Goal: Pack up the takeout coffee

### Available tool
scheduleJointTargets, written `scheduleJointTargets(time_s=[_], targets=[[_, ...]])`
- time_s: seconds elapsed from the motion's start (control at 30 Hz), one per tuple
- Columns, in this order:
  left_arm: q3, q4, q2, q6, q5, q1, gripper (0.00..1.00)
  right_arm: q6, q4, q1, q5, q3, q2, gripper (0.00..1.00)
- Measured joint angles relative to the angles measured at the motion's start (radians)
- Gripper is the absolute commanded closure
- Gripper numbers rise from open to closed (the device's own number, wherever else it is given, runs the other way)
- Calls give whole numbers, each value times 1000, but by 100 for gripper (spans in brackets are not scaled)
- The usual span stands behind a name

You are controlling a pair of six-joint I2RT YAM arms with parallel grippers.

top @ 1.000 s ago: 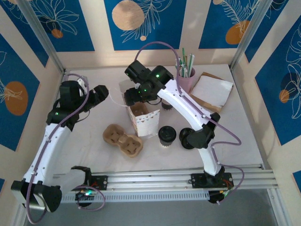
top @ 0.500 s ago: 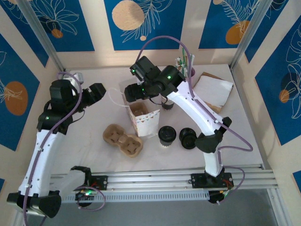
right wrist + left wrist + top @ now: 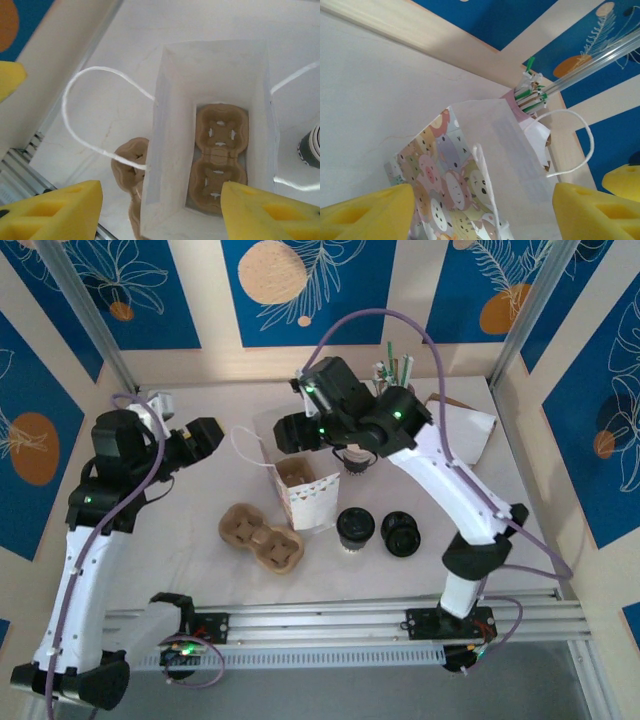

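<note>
The takeout coffee (image 3: 355,528), a small white cup with a black lid, stands on the table just right of the white paper bag (image 3: 300,490). The bag stands upright and open, with a brown cardboard carrier (image 3: 220,155) lying on its bottom. My right gripper (image 3: 290,432) (image 3: 162,205) hovers open above the bag's mouth, its yellow fingers (image 3: 55,212) straddling the bag's left wall without touching it. My left gripper (image 3: 200,435) (image 3: 482,210) is open, left of the bag's string handle (image 3: 243,443), facing the bag's printed side (image 3: 450,185).
A second cardboard carrier (image 3: 262,537) lies on the table left of the bag. Black lids (image 3: 402,533) sit right of the coffee. Behind are another cup (image 3: 355,460) under the right arm, a pink cup of straws (image 3: 397,375) and napkins (image 3: 455,425) on brown paper.
The right arm has lifted and shifted its gripper slightly toward the back above the bag. The left arm has lifted too, staying left of the bag.
</note>
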Motion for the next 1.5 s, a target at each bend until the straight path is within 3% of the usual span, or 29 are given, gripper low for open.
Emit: scheduleJointTargets(time_s=[0.47, 0.83, 1.3, 1.5], targets=[[8, -21, -106, 26, 18, 0, 27, 8, 190, -34, -63, -334, -344, 37], [-7, -92, -131, 26, 35, 0, 28, 46, 182, -173, -85, -606, -632, 37], [-142, -212, -145, 21, 83, -4, 29, 92, 45, -289, -120, -841, -803, 32], [-269, -214, -170, -5, 84, -45, 30, 105, 17, -306, -145, -909, -803, 24]])
